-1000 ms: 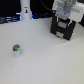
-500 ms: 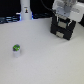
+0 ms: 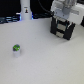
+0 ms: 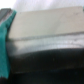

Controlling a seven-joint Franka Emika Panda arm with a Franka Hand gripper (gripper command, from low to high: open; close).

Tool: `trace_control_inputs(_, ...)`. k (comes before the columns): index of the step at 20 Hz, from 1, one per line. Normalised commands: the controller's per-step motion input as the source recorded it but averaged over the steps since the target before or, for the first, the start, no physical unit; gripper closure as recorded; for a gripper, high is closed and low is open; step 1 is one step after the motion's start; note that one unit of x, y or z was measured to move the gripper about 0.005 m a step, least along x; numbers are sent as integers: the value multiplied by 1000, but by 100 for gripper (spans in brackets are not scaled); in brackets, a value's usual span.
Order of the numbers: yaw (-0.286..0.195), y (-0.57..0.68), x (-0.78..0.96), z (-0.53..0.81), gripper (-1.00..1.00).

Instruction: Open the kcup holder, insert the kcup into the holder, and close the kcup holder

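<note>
Fingers: spread not readable. Gripper (image 3: pixel 62 21) down at the kcup holder (image 3: pixel 64 29) in the upper right of the exterior frame, dark finger shapes seemingly flanking the box front, but too blurred to say open or closed, or whether touching a handle. Wrist view no help: a teal finger pad (image 4: pixel 6 40) at the left edge, a grey slab and a glossy black edge of the kcup holder (image 4: pixel 50 55) filling the rest, very close.

Outward from there: holder's drawers apparently shut, pale bands across the front. Kcup (image 3: pixel 16 49) upright on the white table (image 3: pixel 45 60), green top up, at left of centre, well apart from the holder. Tall white bottle-shaped object (image 3: pixel 25 10) at the upper left.

Step in hand, by judgement: opening the drawer, first of three. Next move probably calls for a firm catch on a handle and a straight pull outward, without dragging the whole box.
</note>
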Motion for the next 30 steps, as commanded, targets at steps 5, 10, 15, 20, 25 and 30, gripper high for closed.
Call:
trace_control_inputs(5,-64,-262,985,229,100)
trace_control_inputs(10,-69,-266,978,264,100)
trace_control_inputs(15,-80,-268,960,269,100)
trace_control_inputs(20,-86,-297,947,273,100)
trace_control_inputs(25,-34,-123,491,115,100)
trace_control_inputs(30,45,-125,535,8,100)
